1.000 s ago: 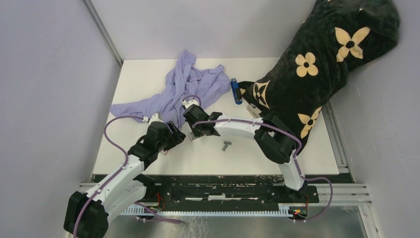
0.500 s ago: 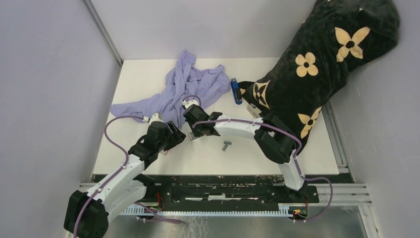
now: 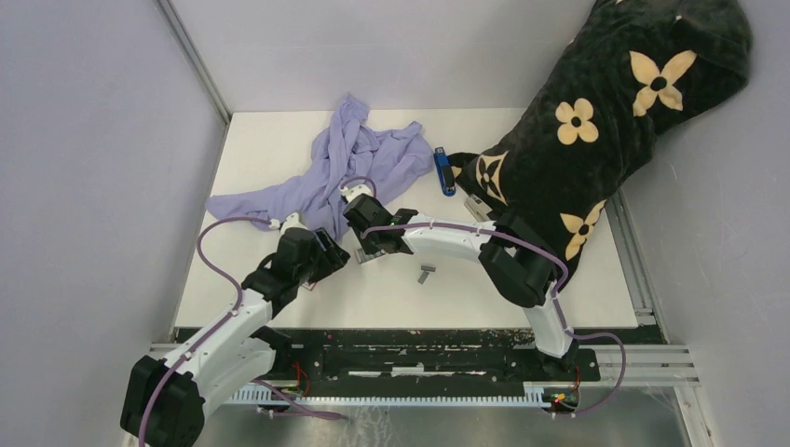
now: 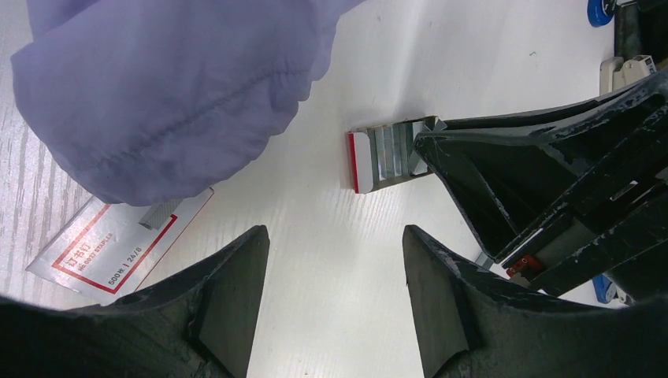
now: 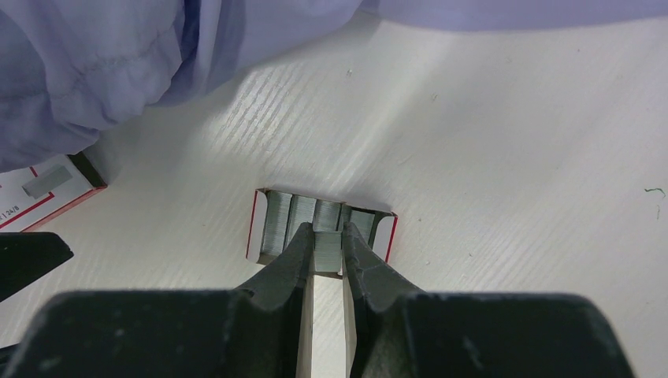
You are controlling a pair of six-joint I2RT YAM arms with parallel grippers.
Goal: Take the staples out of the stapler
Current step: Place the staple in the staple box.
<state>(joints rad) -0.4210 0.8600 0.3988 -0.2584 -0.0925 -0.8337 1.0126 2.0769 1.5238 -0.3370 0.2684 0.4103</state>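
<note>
My right end effector clamped on staples inside tray; my left end effector open above tabletop, beside cloth; stapler well apart.

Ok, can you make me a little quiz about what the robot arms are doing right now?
1. True or false: the right tool is pinched on a strip of staples at the open staple tray.
2. What colour is the stapler lying at the far side of the table? A) blue B) green C) yellow
3. Fill in the gap: the left tool is ____ (open or shut) and holds nothing.

Key: 1 true; 2 A; 3 open.
</note>
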